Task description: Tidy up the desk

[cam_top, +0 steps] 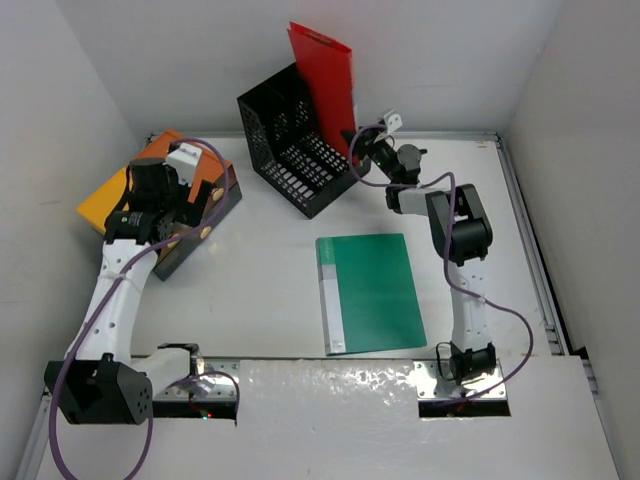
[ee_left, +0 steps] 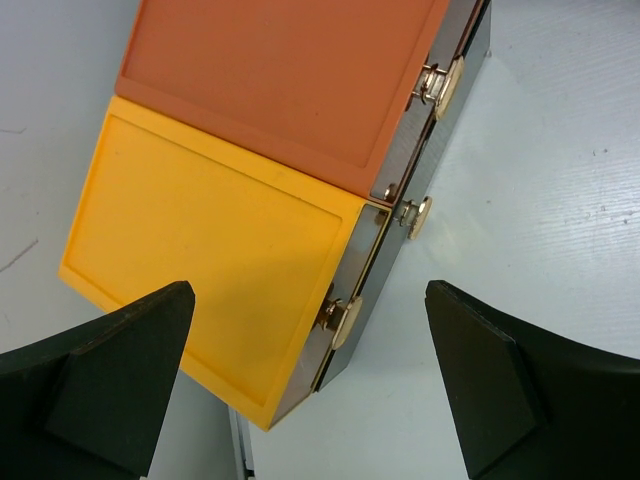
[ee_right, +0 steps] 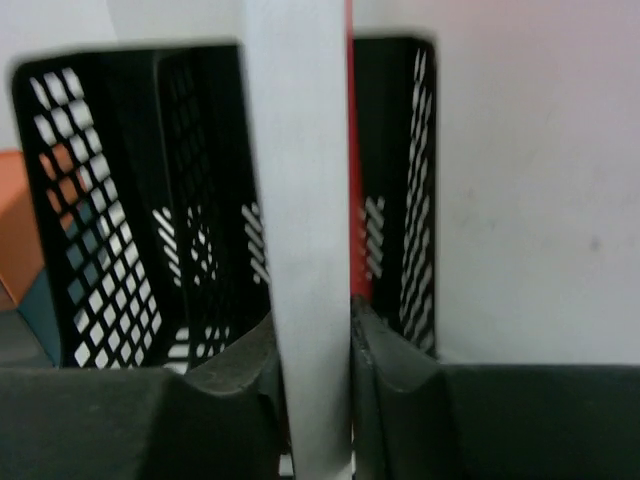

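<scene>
Top external view shows the white counter (cam_top: 262,300) filling the frame under both arms, with a black rack (cam_top: 280,140) at 12 o'clock, an orange-yellow box (cam_top: 100,203) at 9 o'clock and a green folder (cam_top: 375,290) lying flat near the centre, toward 5 o'clock. Left jaws stand spread wide above the box. Right jaws pinch the white edge of a red folder (cam_top: 322,80) that stands in the rack, at its 3 o'clock side.

Plain white walls (cam_top: 180,60) back, L & R; soft even light.
</scene>
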Available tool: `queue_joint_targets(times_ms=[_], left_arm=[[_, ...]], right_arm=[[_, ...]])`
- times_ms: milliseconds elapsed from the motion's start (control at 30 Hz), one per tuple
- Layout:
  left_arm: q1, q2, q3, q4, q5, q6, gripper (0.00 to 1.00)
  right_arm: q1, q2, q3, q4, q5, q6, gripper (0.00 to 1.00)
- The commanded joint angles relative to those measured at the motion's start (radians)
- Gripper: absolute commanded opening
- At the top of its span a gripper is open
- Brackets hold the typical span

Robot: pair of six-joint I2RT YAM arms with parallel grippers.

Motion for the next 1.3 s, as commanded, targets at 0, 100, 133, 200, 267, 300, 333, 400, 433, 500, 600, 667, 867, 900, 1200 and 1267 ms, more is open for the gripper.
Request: queue_joint_targets(times_ms=[0,100,133,200,267,300,333,400,433,500,600,667,867,900,1200,1267], left_arm=[[0.013,-0.001,0.016,0.044,0.004,-0.006,1.00],[0.014,0.001,0.015,0.044,0.004,-0.003,1.00],[0.014,0.001,0.013,0.044,0.006,-0.001,1.00],[0.016,0.002,0.010,0.045,0.007,0.000,1.00],[0.014,0.002,0.009,0.045,0.011,0.002,1.00],[0.014,0.002,0.009,0.044,0.012,0.003,1.00],[0.014,0.001,0.007,0.044,0.015,0.005,1.00],[0.014,0.001,0.006,0.045,0.015,0.006,1.00],[0.014,-0.002,0.003,0.045,0.015,0.008,1.00],[0.014,-0.007,0.000,0.045,0.017,0.010,1.00],[0.016,-0.015,-0.007,0.044,0.021,0.013,1.00],[0.014,-0.018,-0.008,0.044,0.015,0.016,1.00],[0.014,-0.024,-0.010,0.042,0.021,0.017,1.00],[0.014,-0.024,-0.011,0.042,0.021,0.017,1.00],[0.014,-0.027,-0.014,0.038,0.038,0.028,1.00],[0.014,-0.025,-0.013,0.033,0.040,0.029,1.00]], right_arm=[[0.009,0.031,0.045,0.089,-0.024,-0.027,0.34],[0.008,-0.005,0.006,0.072,-0.058,-0.047,0.54],[0.008,-0.040,-0.015,0.052,-0.067,-0.067,0.57],[0.006,-0.076,-0.020,-0.026,-0.085,-0.103,0.64],[0.006,-0.125,-0.012,-0.080,-0.085,-0.123,0.66],[0.006,-0.140,-0.004,-0.131,-0.078,-0.133,0.67],[0.008,-0.153,0.020,-0.158,-0.069,-0.136,0.68],[0.008,-0.170,0.069,-0.274,-0.052,-0.142,0.68],[0.008,-0.168,0.139,-0.319,-0.045,-0.142,0.67],[0.006,-0.141,0.219,-0.409,-0.042,-0.143,0.67],[0.013,-0.099,0.331,-0.512,-0.036,-0.121,0.66],[0.017,-0.091,0.353,-0.511,-0.027,-0.108,0.62],[0.025,-0.052,0.436,-0.519,-0.029,-0.087,0.09],[0.026,-0.051,0.443,-0.514,-0.032,-0.078,0.00],[0.028,-0.094,0.430,-0.244,-0.018,-0.045,0.00],[0.026,-0.091,0.436,-0.197,-0.022,-0.058,0.00]])
